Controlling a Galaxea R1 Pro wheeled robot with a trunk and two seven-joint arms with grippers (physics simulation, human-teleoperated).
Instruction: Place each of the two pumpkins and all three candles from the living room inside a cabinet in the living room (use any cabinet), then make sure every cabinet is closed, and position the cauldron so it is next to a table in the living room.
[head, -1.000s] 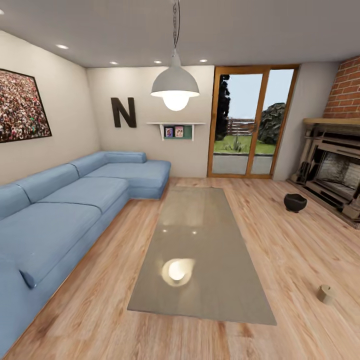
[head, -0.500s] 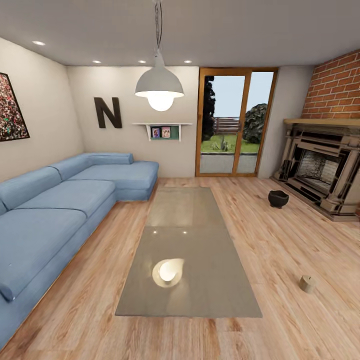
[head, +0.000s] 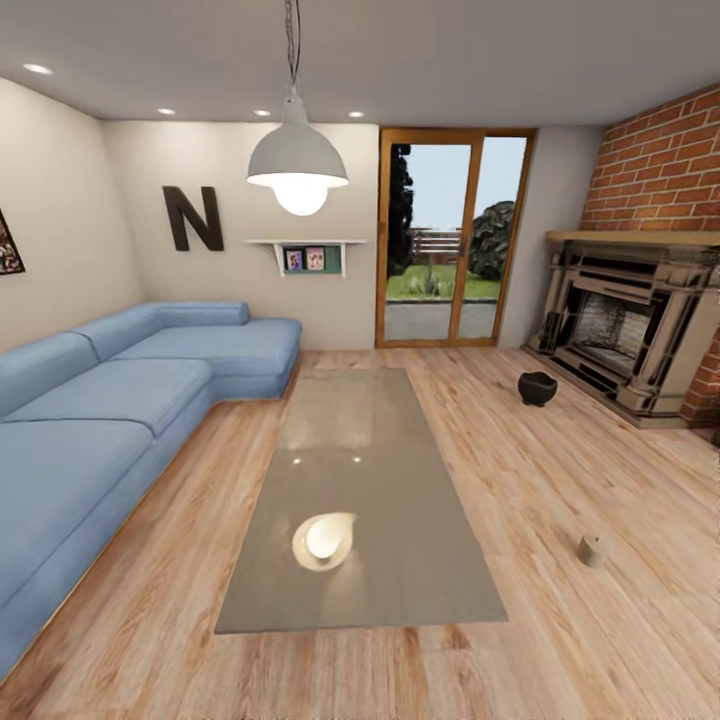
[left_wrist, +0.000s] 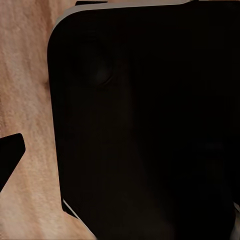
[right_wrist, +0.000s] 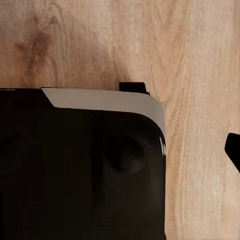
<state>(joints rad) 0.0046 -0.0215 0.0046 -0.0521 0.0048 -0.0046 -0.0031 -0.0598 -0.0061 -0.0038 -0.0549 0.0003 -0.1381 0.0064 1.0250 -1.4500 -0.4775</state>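
Across the wood floor sprawls a blue corner sofa (head: 110, 400), then the low glossy grey table (head: 360, 500), the small black cauldron (head: 537, 388) near the brick fireplace (head: 630, 330), and a beige candle (head: 592, 550)—still scouting, I reckon; next approach something; pincers' state untellable.

Low grey glossy table (head: 370, 500) sitting mid-room on the wood floor, long side running near to far. Black cauldron (head: 537, 388) upright far right, well apart from it. Small tan candle (head: 593, 550) standing near right.
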